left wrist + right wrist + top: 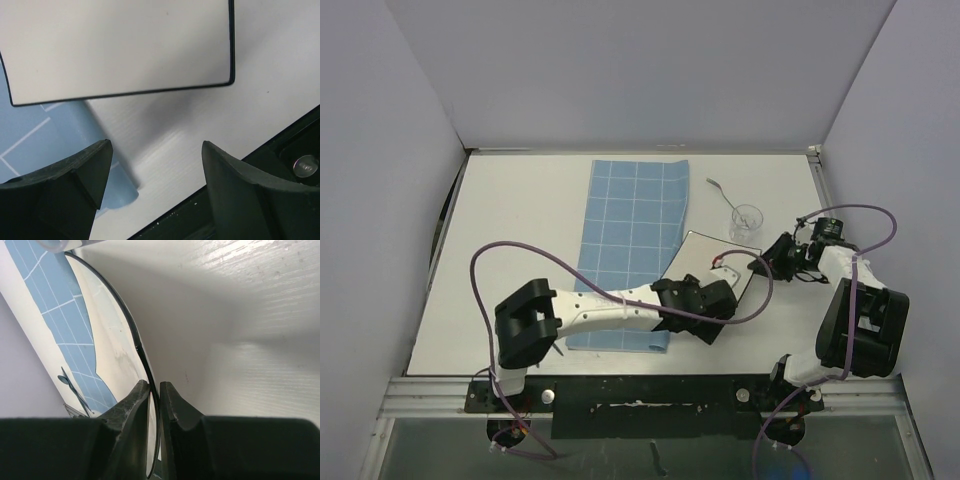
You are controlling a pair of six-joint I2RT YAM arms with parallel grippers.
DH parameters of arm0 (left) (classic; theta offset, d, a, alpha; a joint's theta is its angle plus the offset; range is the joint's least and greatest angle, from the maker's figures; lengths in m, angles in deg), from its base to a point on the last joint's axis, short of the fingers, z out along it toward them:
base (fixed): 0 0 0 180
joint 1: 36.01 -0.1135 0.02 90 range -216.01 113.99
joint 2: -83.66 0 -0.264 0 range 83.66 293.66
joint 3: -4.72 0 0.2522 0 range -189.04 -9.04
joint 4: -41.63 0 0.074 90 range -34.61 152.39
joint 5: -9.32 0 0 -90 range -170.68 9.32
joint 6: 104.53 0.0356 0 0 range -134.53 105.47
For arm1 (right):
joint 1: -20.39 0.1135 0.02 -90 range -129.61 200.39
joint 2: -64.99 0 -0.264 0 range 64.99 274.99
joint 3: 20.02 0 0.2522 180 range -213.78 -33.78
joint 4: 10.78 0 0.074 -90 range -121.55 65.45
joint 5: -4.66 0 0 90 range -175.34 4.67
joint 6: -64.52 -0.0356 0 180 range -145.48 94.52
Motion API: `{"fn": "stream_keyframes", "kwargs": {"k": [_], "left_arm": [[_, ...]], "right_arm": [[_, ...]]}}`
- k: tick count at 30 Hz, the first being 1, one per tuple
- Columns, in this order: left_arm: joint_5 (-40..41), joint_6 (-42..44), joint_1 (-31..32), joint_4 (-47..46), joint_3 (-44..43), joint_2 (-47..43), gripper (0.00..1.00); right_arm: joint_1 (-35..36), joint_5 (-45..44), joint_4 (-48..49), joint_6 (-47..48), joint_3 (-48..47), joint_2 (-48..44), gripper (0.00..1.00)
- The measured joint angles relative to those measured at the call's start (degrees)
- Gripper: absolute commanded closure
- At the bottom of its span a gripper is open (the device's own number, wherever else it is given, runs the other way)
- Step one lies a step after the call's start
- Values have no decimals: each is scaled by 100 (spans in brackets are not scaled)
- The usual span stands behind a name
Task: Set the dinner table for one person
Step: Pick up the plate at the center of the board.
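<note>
Currently | right gripper (154,388): clenched on black rim of plate (116,347), lower centre of wrist view | left gripper (156,150): released, I read jaws wide apart, plate edge in upper frame | dinner table (520,220): fills centre of top view, under blue mat (632,215)

A blue cloth mat (632,250) with white grid lines lies in the middle. A white square plate (705,258) with a dark rim overlaps its right edge. Just beyond the plate's far right corner stands a clear glass (746,222), and a metal spoon (718,186) lies beyond it.
</note>
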Motion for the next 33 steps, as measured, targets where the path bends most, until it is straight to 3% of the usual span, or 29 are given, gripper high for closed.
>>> {"fn": "stream_keyframes", "kwargs": {"k": [6, 14, 18, 26, 33], "left_arm": [[1355, -79, 741, 737, -350, 229, 31], [3729, -1115, 1257, 4172, -4441, 3003, 32], [4063, -1329, 1248, 4892, -4870, 3501, 32], [3998, -20, 1091, 3300, -3316, 2863, 32], [3829, 654, 1023, 2120, -3047, 2830, 34]], "right_arm": [[0, 22, -68, 2, -57, 0, 100], [-2, 37, -83, 2, -57, -2, 100], [-26, 76, -92, 4, -57, -2, 100], [-68, 157, -105, 7, -59, -2, 100], [-98, 232, -101, 7, -76, 39, 100]]}}
